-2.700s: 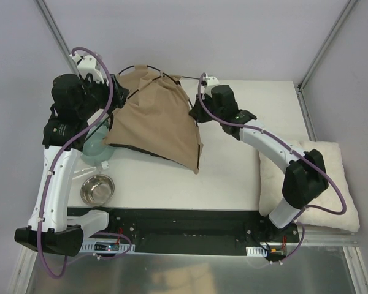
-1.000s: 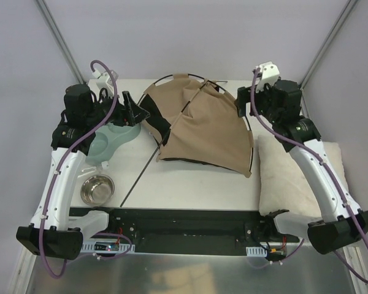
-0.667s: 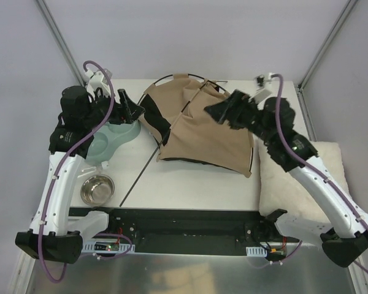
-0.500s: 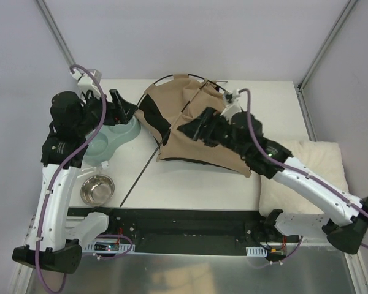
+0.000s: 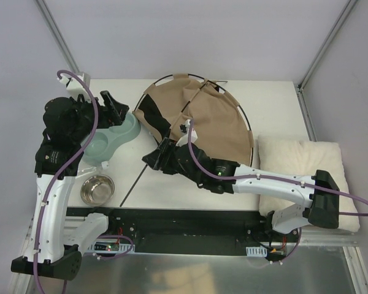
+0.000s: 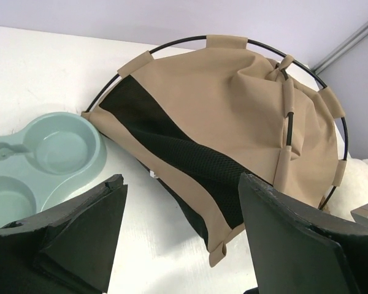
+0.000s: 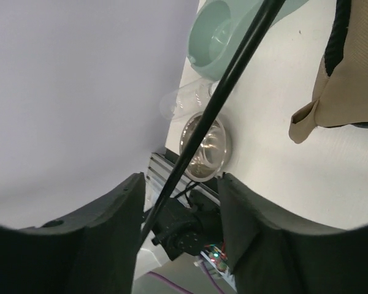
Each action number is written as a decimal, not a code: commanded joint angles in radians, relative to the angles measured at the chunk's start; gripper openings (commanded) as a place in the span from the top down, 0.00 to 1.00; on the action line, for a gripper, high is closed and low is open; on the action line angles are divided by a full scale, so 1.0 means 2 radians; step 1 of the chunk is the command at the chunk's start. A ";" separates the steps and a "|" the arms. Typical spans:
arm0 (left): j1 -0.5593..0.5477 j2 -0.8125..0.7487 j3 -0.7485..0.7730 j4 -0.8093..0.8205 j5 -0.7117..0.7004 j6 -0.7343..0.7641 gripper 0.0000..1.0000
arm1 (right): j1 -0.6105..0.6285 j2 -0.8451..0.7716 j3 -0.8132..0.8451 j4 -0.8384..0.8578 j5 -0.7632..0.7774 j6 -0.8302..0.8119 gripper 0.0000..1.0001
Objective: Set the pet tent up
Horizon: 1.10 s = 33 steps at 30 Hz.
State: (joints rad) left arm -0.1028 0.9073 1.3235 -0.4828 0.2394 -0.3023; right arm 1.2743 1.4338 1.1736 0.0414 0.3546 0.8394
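1. Black-fingered, the left gripper hangs released at the far left of the counter. We see its jaws spread wide with nothing between them.
2. Just beside it sits a mint-green double dish, and nearer to us stands a steel bowl. A clear plastic item lies between the two; we cannot tell what it is.
3. To the right of the bowl, a black tent pole juts out in the air above the counter. It runs diagonally from the near edge up toward the near-left corner of the pet tent.
4. The right arm reaches across from the right, well above the counter, and puts the right gripper at the far part of that pole. In the wrist view we see the pole pass between the two fingers. The jaws stand apart on either side of it, wider than the pole and not clenched on it. The pole runs closer to one finger, but we cannot tell whether it touches.
5. The pet tent lies collapsed and flat on the far middle of the counter, tan fabric uppermost. A black mesh panel shows on its left side. A thin black hoop is threaded through tan sleeves around its far and right rim.
6. At the right end lies a fluffy cream cushion, just beside the hoop.
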 commanded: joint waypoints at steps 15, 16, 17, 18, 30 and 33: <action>0.002 -0.015 -0.057 -0.009 -0.020 -0.011 0.23 | -0.008 -0.021 0.008 0.051 0.030 0.075 1.00; 0.002 -0.015 -0.065 -0.009 -0.014 -0.011 0.22 | -0.011 -0.028 0.007 0.051 0.033 0.078 1.00; 0.002 -0.016 -0.074 -0.008 0.002 -0.008 0.21 | -0.015 -0.036 0.006 0.048 0.034 0.080 1.00; 0.002 -0.016 -0.085 -0.006 0.025 -0.004 0.21 | -0.020 -0.046 0.005 0.047 0.034 0.085 1.00; -0.024 -0.059 -0.327 0.332 0.184 -0.097 0.22 | -0.070 -0.103 0.008 0.035 0.054 0.166 1.00; -0.090 -0.053 -0.360 0.412 0.147 -0.066 0.23 | -0.073 -0.103 0.013 0.034 0.067 0.185 1.00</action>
State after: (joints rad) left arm -0.1593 0.8173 0.6498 -0.0177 0.5468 -0.4358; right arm 1.1423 1.2499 1.1664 0.0704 0.4122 1.1465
